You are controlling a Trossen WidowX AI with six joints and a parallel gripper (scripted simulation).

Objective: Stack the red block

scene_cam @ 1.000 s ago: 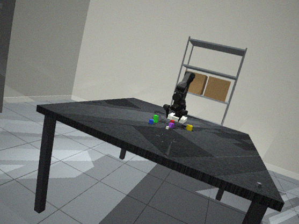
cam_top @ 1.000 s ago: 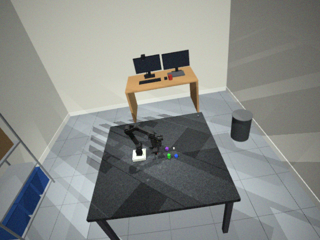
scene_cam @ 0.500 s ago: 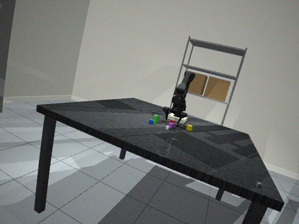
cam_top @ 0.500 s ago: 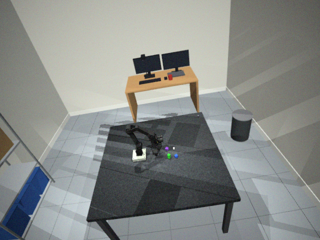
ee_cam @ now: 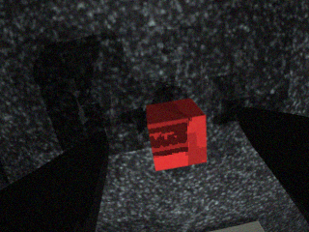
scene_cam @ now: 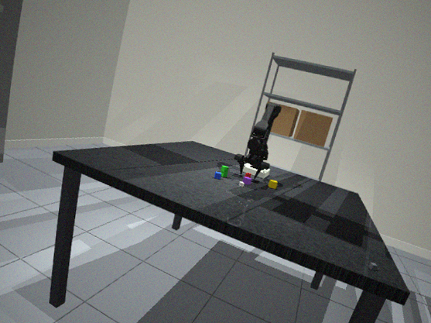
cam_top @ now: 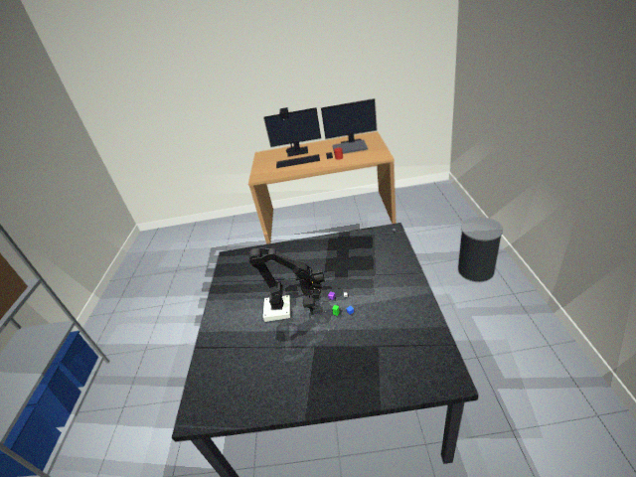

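The red block [ee_cam: 176, 135] [scene_cam: 247, 174] lies on the black table [cam_top: 334, 385] [scene_cam: 187, 196], close in front of the arm's white base [cam_top: 271, 311]. My gripper [ee_cam: 174, 127] [cam_top: 310, 306] [scene_cam: 248, 174] is down at the table with one dark finger on each side of the red block. The fingers are open, with a gap showing on both sides of the block. The green tower [cam_top: 335, 309] [scene_cam: 224, 171] stands upright a little way off to the side. In the top view the gripper hides the red block.
A blue block [cam_top: 350, 310] [scene_cam: 217, 174] lies next to the green tower. A purple block [cam_top: 331, 295] [scene_cam: 247, 180] and a small white block [cam_top: 345, 294] [scene_cam: 241, 183] lie near the gripper. A yellow block [scene_cam: 273, 184] lies on the other side.
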